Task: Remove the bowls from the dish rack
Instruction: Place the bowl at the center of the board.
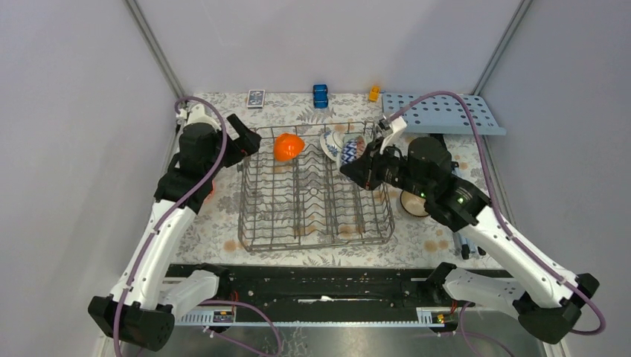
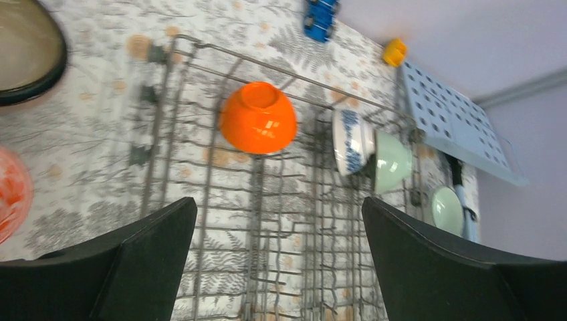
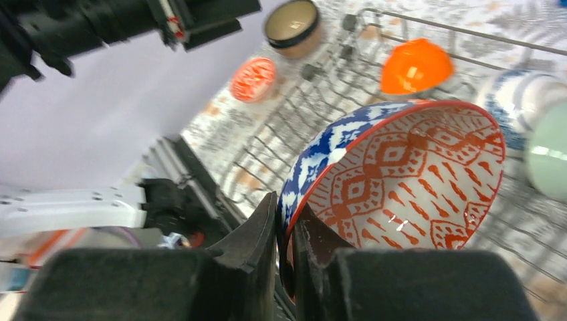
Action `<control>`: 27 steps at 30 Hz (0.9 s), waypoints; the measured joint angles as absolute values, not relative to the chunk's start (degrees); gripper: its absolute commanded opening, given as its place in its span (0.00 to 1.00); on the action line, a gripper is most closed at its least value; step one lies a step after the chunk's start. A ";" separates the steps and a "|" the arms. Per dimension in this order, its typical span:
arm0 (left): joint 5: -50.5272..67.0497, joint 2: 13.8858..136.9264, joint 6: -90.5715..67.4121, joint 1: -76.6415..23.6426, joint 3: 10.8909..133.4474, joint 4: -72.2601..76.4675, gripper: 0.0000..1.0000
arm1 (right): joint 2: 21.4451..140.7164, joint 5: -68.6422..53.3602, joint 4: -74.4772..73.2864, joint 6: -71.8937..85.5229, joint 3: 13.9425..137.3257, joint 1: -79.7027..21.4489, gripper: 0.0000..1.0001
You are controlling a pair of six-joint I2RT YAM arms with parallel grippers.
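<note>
— Two bowls show plainly in the dish rack [image 1: 312, 208] from above: the orange bowl [image 1: 289, 146] near its far left corner and the blue-and-white bowl [image 1: 331, 140] further right. Just beside that one, the right gripper [image 1: 356, 158] has the patterned bowl [image 1: 348, 151].

— And the other arm?

— The left gripper [image 1: 249, 137] hangs at the rack's far left corner, carrying nothing. One more bowl [image 1: 411, 204] stands on the cloth [image 1: 216, 223] just right of the rack, half under the right arm.

— What does the left wrist give?

— Its fingers stand wide apart above the wires. Beyond them the orange bowl lies upside down on the tines. The blue-and-white bowl stands on edge with a pale green bowl [image 2: 391, 160] touching it. Off the rack are a dark-rimmed bowl [image 2: 27, 53], a red-and-white bowl [image 2: 10, 194], and past the right end a second green bowl [image 2: 446, 209], not the one seen from above.

— Right wrist?

— The right fingers are clamped on the patterned bowl's rim. It is blue outside and red-and-white inside, held on edge over the rack.

— How far along?

— Roughly halfway, I judge. Four bowls are out, one is in hand, and three wait in the rack.
</note>
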State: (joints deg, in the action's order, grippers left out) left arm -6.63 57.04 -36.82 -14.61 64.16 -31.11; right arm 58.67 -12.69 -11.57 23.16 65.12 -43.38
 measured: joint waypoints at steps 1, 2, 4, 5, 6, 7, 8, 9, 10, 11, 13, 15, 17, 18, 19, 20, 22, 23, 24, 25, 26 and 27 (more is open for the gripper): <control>-4.95 57.06 -36.53 -14.61 63.72 -30.04 0.99 | 57.87 -11.20 -13.69 21.63 65.47 -43.72 0.00; -2.44 56.90 -36.29 -14.59 62.74 -28.10 0.99 | 57.06 -9.41 -15.97 19.94 65.63 -44.12 0.00; 3.42 56.14 -36.21 -14.55 59.77 -23.81 0.99 | 55.48 -4.95 -21.45 16.16 65.49 -44.95 0.00; 6.81 55.77 -36.21 -14.57 58.08 -21.87 0.99 | 55.16 -3.95 -22.55 15.33 65.30 -45.32 0.00; 9.08 55.72 -36.03 -14.59 57.14 -20.99 0.99 | 54.52 -2.52 -23.68 13.91 64.62 -45.65 0.00; 11.05 55.88 -35.73 -14.74 56.66 -20.69 0.99 | 53.63 -0.95 -24.73 12.38 63.48 -46.02 0.00; 13.67 56.45 -35.05 -15.09 56.58 -20.84 0.99 | 52.77 0.25 -25.63 11.20 62.30 -46.33 0.00; 15.40 56.93 -34.39 -15.46 56.60 -20.69 0.99 | 51.79 1.61 -26.48 9.91 60.82 -46.76 0.00; 17.06 57.58 -33.54 -16.21 56.64 -20.71 0.99 | 50.96 2.68 -27.22 8.91 59.51 -47.22 0.00; 18.06 58.06 -32.56 -17.34 56.66 -20.86 0.99 | 50.28 3.68 -28.03 7.99 58.37 -47.79 0.00; 17.76 58.76 -30.57 -21.89 56.95 -21.32 0.99 | 49.54 5.56 -28.97 6.07 56.42 -49.67 0.00; 15.99 59.48 -28.25 -29.85 58.15 -21.91 0.99 | 49.71 7.40 -29.39 4.36 55.35 -52.38 0.00; 14.85 60.62 -26.72 -35.57 60.12 -22.70 0.99 | 50.68 10.07 -29.41 2.26 55.07 -56.71 0.00; 14.61 61.45 -26.13 -37.60 61.39 -23.00 0.99 | 51.35 11.53 -29.19 1.10 55.07 -59.37 0.00; 14.48 62.35 -25.67 -38.59 62.57 -23.07 0.99 | 52.07 12.60 -28.97 0.10 55.07 -61.84 0.00; 14.24 63.16 -25.32 -38.81 63.57 -23.05 0.99 | 52.97 13.80 -28.80 -1.13 55.09 -64.60 0.00; 13.67 64.10 -24.75 -38.70 64.69 -23.11 0.99 | 54.65 15.22 -28.77 -3.16 55.11 -68.79 0.00; 13.45 64.27 -24.32 -38.57 64.97 -23.35 0.99 | 55.42 15.84 -28.84 -4.19 55.11 -70.48 0.00; 13.37 64.34 -23.88 -38.50 65.21 -23.92 0.99 | 56.03 16.38 -28.91 -5.23 55.13 -72.03 0.00; 13.26 64.34 -23.20 -38.46 65.58 -24.80 0.99 | 56.60 17.21 -29.12 -6.37 55.24 -73.58 0.00; 13.23 64.34 -22.44 -38.46 66.02 -25.58 0.99 | 57.08 18.00 -29.54 -7.33 55.44 -74.91 0.00; 13.21 64.34 -21.58 -38.46 66.70 -26.74 0.99 | 57.54 18.98 -29.98 -8.34 55.68 -76.36 0.00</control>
State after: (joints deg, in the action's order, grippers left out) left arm 13.21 64.34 -21.58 -38.46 66.70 -26.74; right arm 57.54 18.98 -29.98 -8.34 55.68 -76.36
